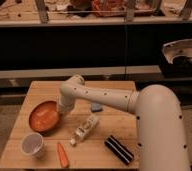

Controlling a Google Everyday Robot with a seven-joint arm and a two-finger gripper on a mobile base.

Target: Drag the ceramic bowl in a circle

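The ceramic bowl (44,116) is a wide, shallow orange-red dish on the left part of the wooden table (114,90). My white arm reaches in from the right and bends down to the bowl's right rim. My gripper (60,111) is at that rim, touching the bowl; the wrist hides its tips.
A small white cup (33,145) stands at the front left. A carrot (62,155) lies beside it. A white bottle (86,129) lies near the middle. A black-striped packet (119,149) lies at the front right. A small blue-grey thing (96,106) sits behind the bottle.
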